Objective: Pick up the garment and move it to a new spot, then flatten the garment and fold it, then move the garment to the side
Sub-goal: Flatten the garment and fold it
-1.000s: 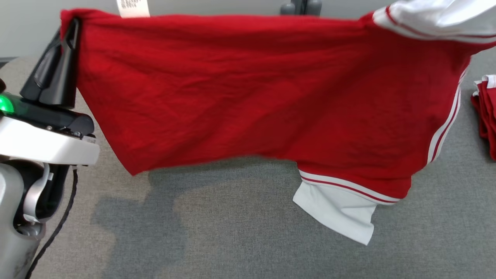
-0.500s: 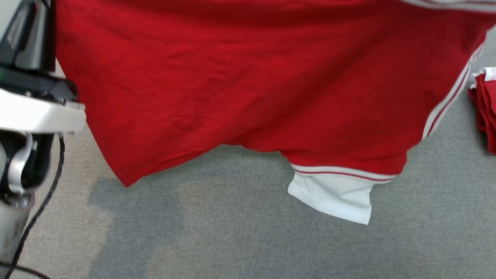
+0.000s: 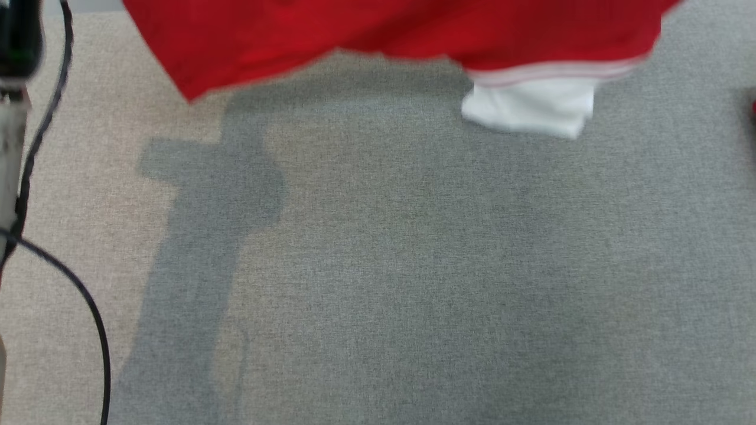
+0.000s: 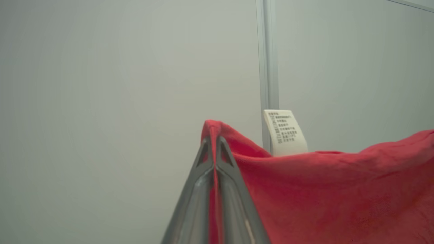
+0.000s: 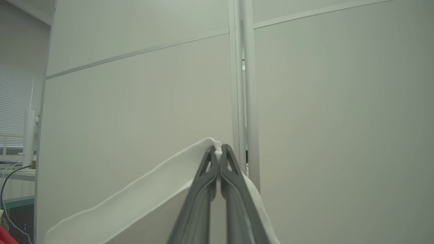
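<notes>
The garment [image 3: 366,35] is a red shirt with white, red-striped sleeves. It hangs in the air above the grey table [image 3: 378,265], and its lower hem and one white sleeve [image 3: 528,106] show along the top of the head view. My left gripper [image 4: 214,140] is shut on a red corner of the garment [image 4: 322,189], beside its white care label [image 4: 284,132]. My right gripper [image 5: 218,149] is shut on the garment's white sleeve edge [image 5: 142,196]. Both grippers point at pale wall panels.
A black cable [image 3: 59,254] and part of my left arm [image 3: 15,53] run down the left edge of the head view. A sliver of other red cloth [image 3: 753,106] shows at the right edge. The garment and arm cast a shadow on the table.
The garment has risen in the head view, from covering the upper half to just a strip at the top. The left gripper has left that view. The folded red pile at right has nearly slid out of frame.
</notes>
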